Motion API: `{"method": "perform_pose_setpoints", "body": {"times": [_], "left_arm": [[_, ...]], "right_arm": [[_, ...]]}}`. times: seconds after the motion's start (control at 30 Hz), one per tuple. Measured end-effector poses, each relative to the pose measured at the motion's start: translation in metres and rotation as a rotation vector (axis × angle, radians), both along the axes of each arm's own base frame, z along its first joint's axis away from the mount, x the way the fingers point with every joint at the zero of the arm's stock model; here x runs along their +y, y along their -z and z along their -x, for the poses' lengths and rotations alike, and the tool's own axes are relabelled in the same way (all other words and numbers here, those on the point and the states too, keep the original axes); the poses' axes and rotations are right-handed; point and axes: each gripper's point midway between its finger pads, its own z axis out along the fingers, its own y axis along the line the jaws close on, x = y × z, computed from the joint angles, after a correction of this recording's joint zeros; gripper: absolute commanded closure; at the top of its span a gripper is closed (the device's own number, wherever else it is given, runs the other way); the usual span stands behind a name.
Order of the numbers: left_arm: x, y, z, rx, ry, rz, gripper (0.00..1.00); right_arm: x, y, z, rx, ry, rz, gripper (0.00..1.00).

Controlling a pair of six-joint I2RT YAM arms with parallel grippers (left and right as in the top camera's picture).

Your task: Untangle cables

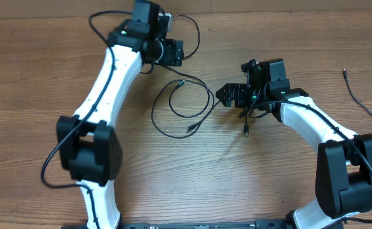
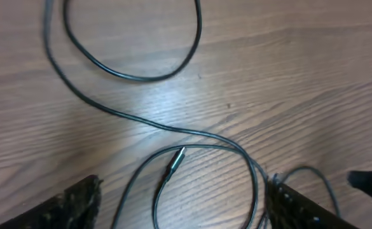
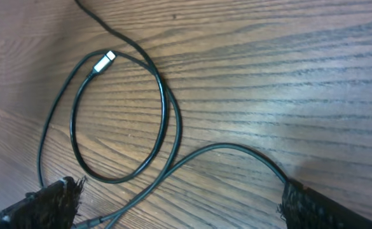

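A thin black cable (image 1: 173, 111) lies in loose loops on the wooden table between my two grippers, with one plug end (image 1: 180, 83) inside the loop and another (image 1: 191, 129) at its lower edge. My left gripper (image 1: 178, 52) is open above the loops' far side; in the left wrist view the cable (image 2: 135, 77) and a plug (image 2: 176, 159) lie between its spread fingers (image 2: 186, 213). My right gripper (image 1: 225, 95) is open at the loops' right edge. In the right wrist view the cable (image 3: 166, 121) runs between its fingers (image 3: 179, 213) and under the right finger.
A cable end with a plug (image 1: 246, 129) lies below the right gripper. A separate thin black cable (image 1: 358, 98) lies at the table's far right. Thick black arm wires (image 1: 100, 19) arc around the left arm at the back.
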Motion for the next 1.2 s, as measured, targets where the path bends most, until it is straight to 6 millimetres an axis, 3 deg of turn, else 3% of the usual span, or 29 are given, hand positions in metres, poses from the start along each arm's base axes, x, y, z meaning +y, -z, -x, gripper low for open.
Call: {"method": "perform_pose_setpoints", "body": {"times": [0.07, 0.17, 0.27, 0.4, 0.7, 0.8, 0.93, 1.2], "left_arm": [[-0.004, 0.017, 0.001, 0.034, 0.005, -0.007, 0.37], [-0.009, 0.035, 0.005, 0.068, 0.042, -0.028, 0.39], [-0.014, 0.042, 0.013, 0.076, 0.121, -0.066, 0.38], [-0.018, 0.051, 0.019, 0.065, 0.206, -0.143, 0.44], [-0.008, 0.097, 0.026, 0.125, 0.283, -0.321, 0.43], [-0.002, 0.110, 0.027, 0.146, 0.288, -0.359, 0.47], [0.003, 0.120, 0.029, 0.167, 0.301, -0.390, 0.55], [0.004, 0.122, 0.035, 0.191, 0.310, -0.400, 0.56]], "right_arm": [[-0.001, 0.002, 0.002, 0.012, 0.000, 0.003, 0.00], [-0.001, 0.003, 0.005, 0.023, -0.002, 0.007, 0.00], [-0.002, 0.004, 0.006, 0.029, -0.001, 0.010, 0.00], [-0.002, 0.004, 0.006, 0.031, -0.001, 0.010, 0.00], [-0.002, 0.005, 0.007, 0.034, -0.001, 0.011, 0.00], [-0.002, 0.006, 0.008, 0.039, -0.001, 0.013, 0.00], [-0.002, 0.006, 0.008, 0.039, -0.004, 0.014, 0.00], [-0.002, 0.006, 0.008, 0.039, -0.004, 0.014, 0.00]]}}
